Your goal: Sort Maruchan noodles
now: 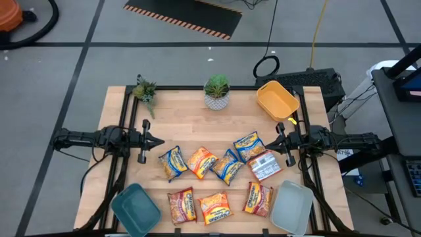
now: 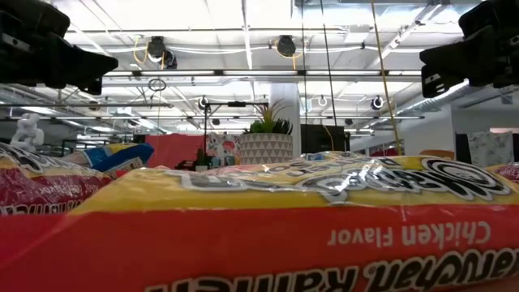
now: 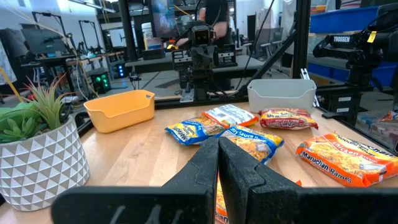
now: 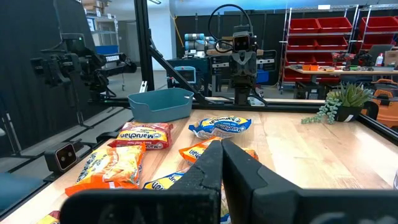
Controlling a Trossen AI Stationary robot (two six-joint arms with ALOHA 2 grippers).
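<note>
orange packet (image 2: 324, 235) – "chicken flavor", "maruchan ramen", red packet (image 3: 288, 118) "maruchan"

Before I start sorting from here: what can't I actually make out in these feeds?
- Low view: one yellow-and-red crinkly noodle packet fills the foreground, hiding the wooden table and nearly all other packets.
- High view: flavour print on the packets is too small; the white-faced packet is flipped, hiding its front.
- High view: the teal plastic bin and pale plastic bin are cut by the picture's bottom edge.
- Left wrist view: the shut left gripper covers the nearest packets.
</note>
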